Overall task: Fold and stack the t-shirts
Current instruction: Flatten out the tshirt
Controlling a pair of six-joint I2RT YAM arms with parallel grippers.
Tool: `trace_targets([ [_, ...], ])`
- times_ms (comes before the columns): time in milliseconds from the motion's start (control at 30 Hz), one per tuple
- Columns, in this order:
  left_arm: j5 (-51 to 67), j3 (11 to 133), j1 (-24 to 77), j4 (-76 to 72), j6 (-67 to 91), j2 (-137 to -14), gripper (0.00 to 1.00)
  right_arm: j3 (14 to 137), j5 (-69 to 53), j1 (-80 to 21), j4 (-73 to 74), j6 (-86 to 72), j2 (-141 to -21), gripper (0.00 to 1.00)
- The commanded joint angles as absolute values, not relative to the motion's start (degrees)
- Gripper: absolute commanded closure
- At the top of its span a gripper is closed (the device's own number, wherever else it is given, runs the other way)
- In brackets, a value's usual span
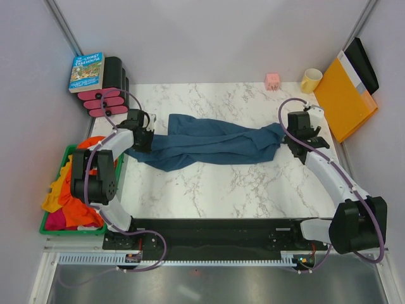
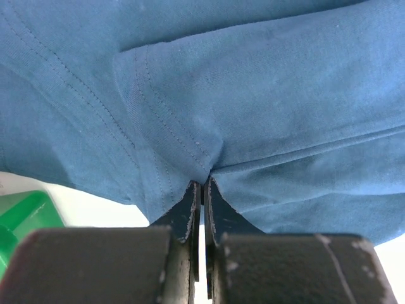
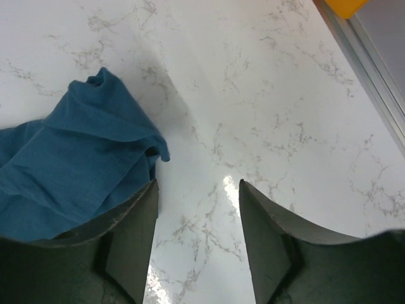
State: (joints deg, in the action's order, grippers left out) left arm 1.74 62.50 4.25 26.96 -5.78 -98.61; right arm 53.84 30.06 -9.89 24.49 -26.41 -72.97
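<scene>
**Teal shirt held at one end only**

The left gripper [image 2: 202, 185] is clenched on a stitched hem of the teal-blue t-shirt [image 1: 209, 142]. The right gripper [image 3: 197, 187] is released, its jaws parted over the bare marble table [image 3: 285, 95]. The shirt's bunched right end lies just beside one finger, not between the two.

The shirt lies rumpled across the table between the arms. The likely step is spreading it flat. Grasp the right end at a hem, then draw both ends apart evenly — low and taut.

The other t-shirts [image 1: 76, 209] sit heaped in the green bin [image 1: 66, 229], left of the table.
</scene>
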Motion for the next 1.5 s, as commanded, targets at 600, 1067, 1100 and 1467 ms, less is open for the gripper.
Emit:
trace_targets([
  [600,4.48,60.12,4.13,26.10,-5.18,-89.39,0.98,59.67,22.76,-6.86,16.96,-34.54,-90.26,0.52],
  [1067,4.04,60.29,4.13,26.98,-5.27,-88.42,0.98,66.80,26.10,-6.24,15.99,-33.93,-100.98,0.54],
  [1100,3.96,60.29,4.22,26.98,-5.27,-88.42,0.98,66.54,26.28,-6.15,16.00,-34.01,-101.25,0.56],
  [1467,3.34,60.73,4.13,27.25,-4.83,-87.20,0.98,61.70,28.12,-6.59,16.26,-34.37,-94.94,1.00],
])
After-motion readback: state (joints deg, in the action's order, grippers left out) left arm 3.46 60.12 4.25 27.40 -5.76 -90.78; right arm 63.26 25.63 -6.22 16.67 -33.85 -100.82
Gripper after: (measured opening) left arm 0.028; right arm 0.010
